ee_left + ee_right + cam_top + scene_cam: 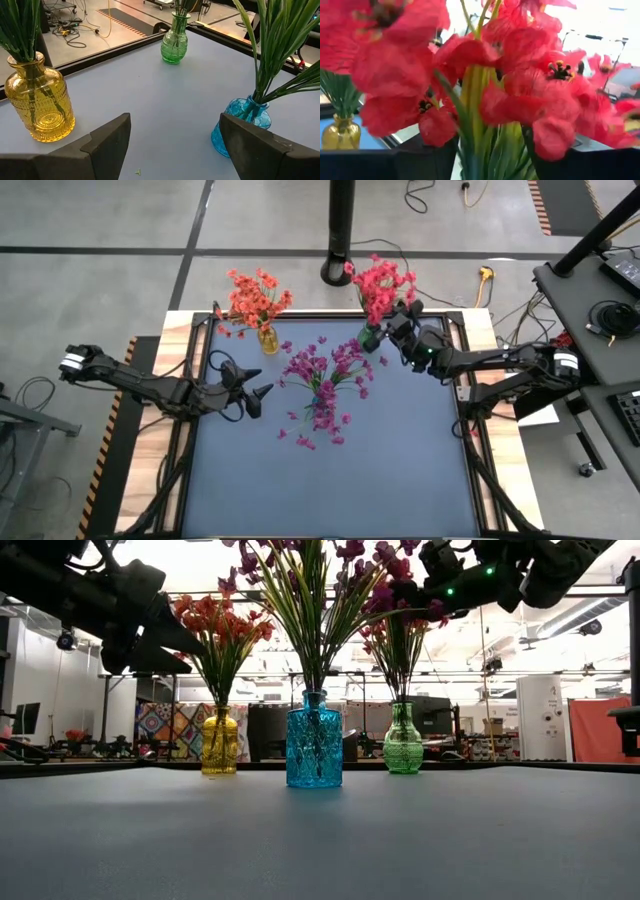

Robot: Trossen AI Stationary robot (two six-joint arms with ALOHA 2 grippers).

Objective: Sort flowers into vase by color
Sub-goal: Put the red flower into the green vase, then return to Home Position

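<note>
Three glass vases stand on the blue mat, each with sprigs stuck in by their stems. The yellow vase [268,338] holds orange flowers [255,298]. The blue vase [325,393] holds purple flowers [328,365]. The green vase [369,338] holds red-pink flowers [380,285]. My right gripper [397,315] is raised at the red-pink bunch; in its wrist view its fingers stand apart with the green stems [487,145] between them. My left gripper [262,383] hovers open between the yellow and blue vases, with nothing in it. My right gripper [490,152] has its two fingers on either side of the red-pink bunch's stems, just below the blossoms and above the green vase's mouth. It comes at them about level from the table's right. I cannot tell whether the fingers touch the stems.
The near half of the mat [330,490] has free room. A black pole [340,240] stands just beyond the far edge. A tiny green scrap [138,172] lies on the mat near my left gripper. Wooden strips and a dark frame [462,410] border the mat.
</note>
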